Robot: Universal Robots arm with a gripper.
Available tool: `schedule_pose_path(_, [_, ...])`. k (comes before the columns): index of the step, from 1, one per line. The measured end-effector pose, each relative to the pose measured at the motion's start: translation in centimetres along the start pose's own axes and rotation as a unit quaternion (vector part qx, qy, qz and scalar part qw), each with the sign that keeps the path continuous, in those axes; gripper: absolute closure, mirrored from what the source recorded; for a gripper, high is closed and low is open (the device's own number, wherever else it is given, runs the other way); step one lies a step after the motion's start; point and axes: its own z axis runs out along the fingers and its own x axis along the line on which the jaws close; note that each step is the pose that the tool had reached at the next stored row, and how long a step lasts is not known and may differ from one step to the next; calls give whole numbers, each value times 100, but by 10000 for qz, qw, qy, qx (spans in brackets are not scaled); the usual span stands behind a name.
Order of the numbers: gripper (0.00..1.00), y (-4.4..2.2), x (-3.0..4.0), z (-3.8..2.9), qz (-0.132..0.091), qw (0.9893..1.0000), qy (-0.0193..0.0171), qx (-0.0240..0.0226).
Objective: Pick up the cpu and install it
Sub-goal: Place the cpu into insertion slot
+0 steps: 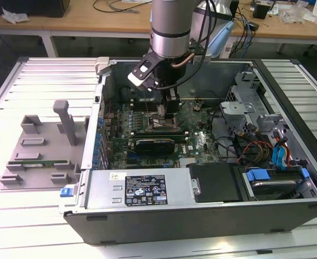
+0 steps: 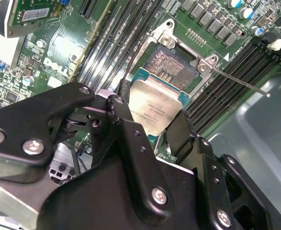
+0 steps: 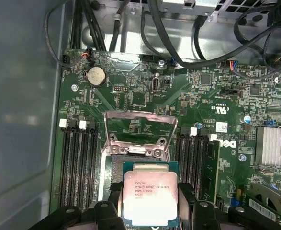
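We see the cpu (image 3: 149, 196) (image 2: 155, 106), silver plate up, clamped between the gripper (image 3: 150, 207) (image 2: 150, 120), whose black fingers (image 3: 187, 201) press on two opposite edges of it. It hangs partly over the open socket (image 2: 171, 67); we cannot tell whether they touch. The socket's metal load frame (image 3: 140, 128) stands swung open beside it, and memory slots (image 3: 75, 163) run along both sides. In the exterior view the gripper (image 1: 169, 110) reaches down to the motherboard (image 1: 201, 141) inside the open computer case (image 1: 201, 216), which lies on a slatted table (image 1: 39, 81). A grey fixture (image 1: 39, 148) sits on the exterior view's left, just beside the case.
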Motion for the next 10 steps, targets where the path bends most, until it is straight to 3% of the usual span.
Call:
schedule_pose_path(3, [45,0,1,3,0,10000,1,-4])
schedule_pose_path(6, [45,-5,1,41,1,10000,-3,-55])
schedule_pose_path(10, [45,-6,2,66,2,10000,-5,-79])
